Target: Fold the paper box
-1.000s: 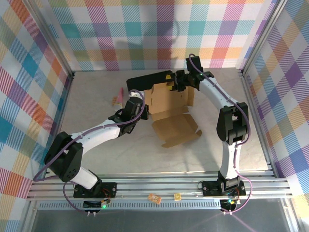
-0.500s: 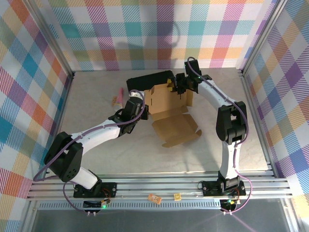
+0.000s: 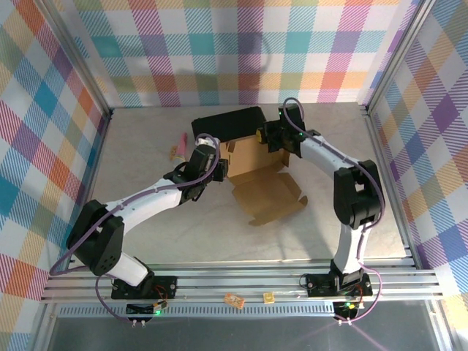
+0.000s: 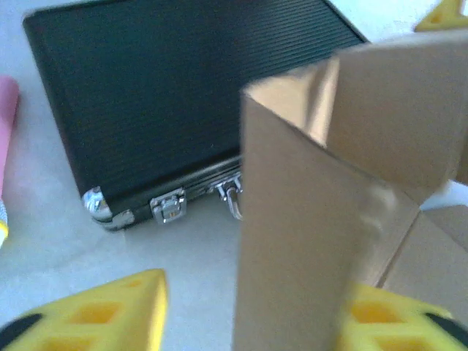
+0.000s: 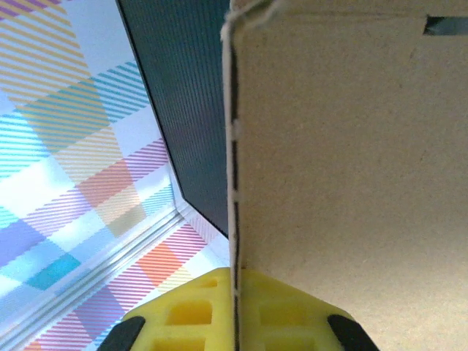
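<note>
Two pincers work the far end of the paper box (image 3: 263, 191), which sits a little beyond the middle of the worktop (image 3: 183, 234), just in front of the black case (image 3: 227, 120) at the far edge. The box's long axis runs from that far end obliquely toward the near right. Its walls are raised at the far end, and its lid panel lies loose and flat at the near one.

My right pincer (image 3: 269, 139) is clamped on the thin edge of the upright far-right wall; in its wrist view the cardboard runs straight down between the yellow pads.

My left pincer (image 3: 219, 165) is at the far-left corner with its jaws parted. A standing flap rises between them, with a clear gap on one side. That view is blurred, so I cannot say for sure whether the other pad touches it.

So the box lies between my two arms, to the right of the left pincer and to the left of the right one. I judge the flat lid panel is what remains to be folded; it lies nearer the arm bases than either pincer, and my freer left arm is probably the one to fetch it.
</note>
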### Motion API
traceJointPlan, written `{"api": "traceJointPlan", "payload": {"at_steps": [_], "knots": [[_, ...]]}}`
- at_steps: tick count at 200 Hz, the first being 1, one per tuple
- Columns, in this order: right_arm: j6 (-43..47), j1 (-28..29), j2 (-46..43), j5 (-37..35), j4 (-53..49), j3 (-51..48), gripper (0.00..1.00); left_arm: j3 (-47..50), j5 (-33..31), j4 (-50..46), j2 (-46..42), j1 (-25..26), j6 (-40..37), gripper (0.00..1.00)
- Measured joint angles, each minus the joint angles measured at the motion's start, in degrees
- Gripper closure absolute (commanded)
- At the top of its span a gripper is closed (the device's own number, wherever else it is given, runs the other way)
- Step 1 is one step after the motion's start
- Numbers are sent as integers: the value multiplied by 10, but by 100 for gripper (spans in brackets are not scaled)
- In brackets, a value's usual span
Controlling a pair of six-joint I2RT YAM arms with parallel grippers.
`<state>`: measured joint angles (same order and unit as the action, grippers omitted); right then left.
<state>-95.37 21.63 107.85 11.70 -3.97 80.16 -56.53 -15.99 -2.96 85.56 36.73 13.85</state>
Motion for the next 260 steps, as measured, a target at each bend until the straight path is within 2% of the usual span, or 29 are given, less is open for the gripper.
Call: {"api": "traceJointPlan", "payload": {"at_steps": [31, 66, 77, 107, 133, 158, 217, 245, 260], "knots": [[-4, 12, -45, -24, 121, -116, 100, 6, 12, -69, -69, -14, 31, 31], [-3, 18, -53, -33, 250, -191, 100, 33, 81, -105, -155, -52, 45, 39], [-4, 19, -53, -32, 283, -207, 100, 45, 108, -105, -156, -65, 45, 42], [-3, 19, -53, -27, 365, -233, 100, 80, 190, -95, -118, -111, 46, 58], [5, 19, -47, -12, 434, -247, 100, 89, 248, -60, -80, -134, 43, 58], [13, 19, -33, 4, 497, -263, 100, 89, 283, -30, -56, -135, 36, 55], [42, 19, -20, 43, 563, -301, 100, 96, 316, 1, -52, -132, 25, 55], [47, 19, -5, 54, 591, -303, 100, 113, 320, 3, -54, -101, 11, 55], [49, 19, 0, 57, 601, -303, 100, 131, 315, 6, -58, -78, 7, 51]]}}
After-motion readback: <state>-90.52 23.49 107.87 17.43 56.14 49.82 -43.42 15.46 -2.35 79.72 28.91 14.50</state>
